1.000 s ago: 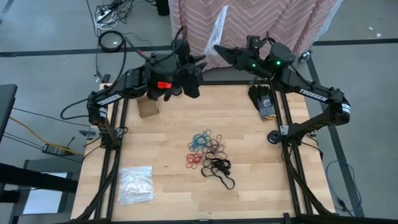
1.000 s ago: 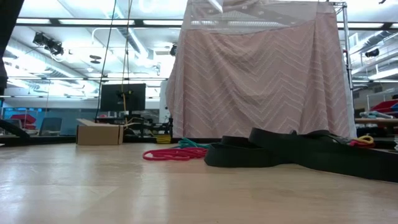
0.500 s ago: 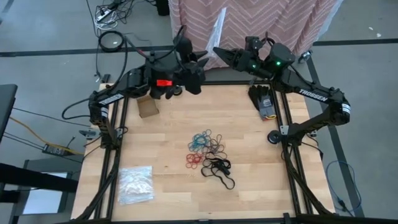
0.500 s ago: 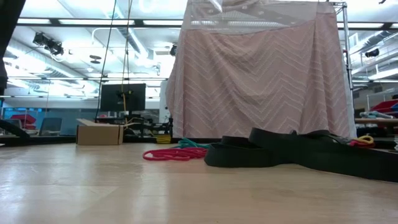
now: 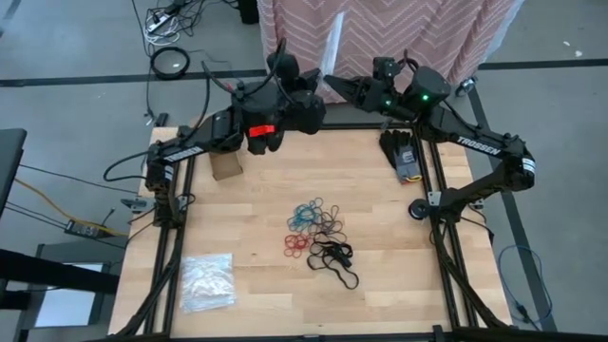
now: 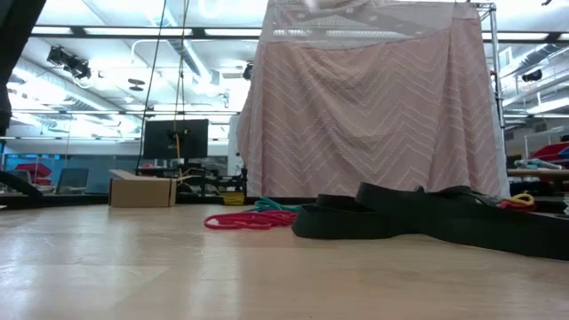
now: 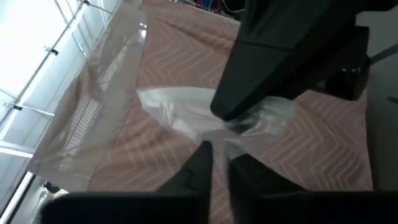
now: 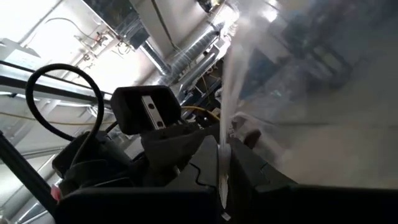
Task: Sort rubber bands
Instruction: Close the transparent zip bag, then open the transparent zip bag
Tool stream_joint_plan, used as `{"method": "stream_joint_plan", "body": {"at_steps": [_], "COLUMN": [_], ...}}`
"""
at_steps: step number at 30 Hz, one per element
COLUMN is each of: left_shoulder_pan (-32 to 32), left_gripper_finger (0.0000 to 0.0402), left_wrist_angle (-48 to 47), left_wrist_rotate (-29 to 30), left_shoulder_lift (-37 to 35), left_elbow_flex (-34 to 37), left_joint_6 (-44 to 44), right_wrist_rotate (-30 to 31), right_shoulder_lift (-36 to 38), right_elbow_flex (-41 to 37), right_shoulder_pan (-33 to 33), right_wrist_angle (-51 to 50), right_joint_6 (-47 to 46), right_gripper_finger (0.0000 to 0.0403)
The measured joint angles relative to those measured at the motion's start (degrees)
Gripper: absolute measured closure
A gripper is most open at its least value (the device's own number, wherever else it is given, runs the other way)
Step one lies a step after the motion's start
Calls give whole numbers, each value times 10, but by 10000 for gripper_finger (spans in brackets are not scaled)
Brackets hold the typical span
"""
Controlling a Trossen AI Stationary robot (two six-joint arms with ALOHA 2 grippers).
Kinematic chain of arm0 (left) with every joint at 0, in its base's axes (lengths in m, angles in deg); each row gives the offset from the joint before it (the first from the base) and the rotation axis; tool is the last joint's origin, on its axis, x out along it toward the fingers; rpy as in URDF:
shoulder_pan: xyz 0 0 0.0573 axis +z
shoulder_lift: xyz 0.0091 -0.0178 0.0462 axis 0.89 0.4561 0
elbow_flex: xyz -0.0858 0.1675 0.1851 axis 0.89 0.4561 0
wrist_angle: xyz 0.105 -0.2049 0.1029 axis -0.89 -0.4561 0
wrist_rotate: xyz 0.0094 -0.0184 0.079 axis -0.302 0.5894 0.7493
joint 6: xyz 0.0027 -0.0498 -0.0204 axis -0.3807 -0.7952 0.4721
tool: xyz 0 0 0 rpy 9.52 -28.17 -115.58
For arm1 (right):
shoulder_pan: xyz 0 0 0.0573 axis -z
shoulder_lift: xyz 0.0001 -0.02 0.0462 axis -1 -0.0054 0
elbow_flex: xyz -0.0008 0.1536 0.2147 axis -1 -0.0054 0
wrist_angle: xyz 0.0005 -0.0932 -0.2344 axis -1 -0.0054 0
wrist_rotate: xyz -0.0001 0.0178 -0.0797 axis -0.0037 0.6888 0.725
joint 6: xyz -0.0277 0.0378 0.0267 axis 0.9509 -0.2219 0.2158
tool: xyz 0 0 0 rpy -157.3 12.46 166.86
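Bands [image 5: 318, 231] lie in a loose mixed pile mid-tabletop [image 5: 256, 199], untouched, well short of the far edge where both arms work. Above that edge the right claw [image 5: 332, 80] is pinched shut on a clear bag [image 5: 332, 43], holding it upright. The left claw [image 5: 318, 93] is closing on the bag's lower part, just beside the right one; the aim seems to be pulling the bag's mouth open so sorted bands can go in. A second bag [image 5: 207, 280] lies flat, nearer than the pile.

Robotics lab or workshop, exposed ceiling ducts [image 8: 199, 43], strip lights, monitor [image 6: 175, 139], floor cables [image 5: 171, 19]
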Motion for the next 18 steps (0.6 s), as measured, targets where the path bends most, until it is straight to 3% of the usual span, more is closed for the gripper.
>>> {"method": "stream_joint_plan", "body": {"at_steps": [7,13,18], "left_shoulder_pan": [-12,-12,-12], "left_gripper_finger": [398,400,400], "left_wrist_angle": [-6,-13,-108], "left_wrist_rotate": [30,36,37], "left_shoulder_lift": [-2,-3,-9], "left_elbow_flex": [0,0,0], "left_joint_6": [-5,-43,-147], "right_wrist_rotate": [-18,-61,-123], "right_shoulder_lift": [0,0,0], "right_elbow_flex": [0,0,0], "right_shoulder_pan": [0,-11,1], "right_wrist_angle": [14,22,23], "right_joint_6": [73,139,138], "right_gripper_finger": [364,273,204]}}
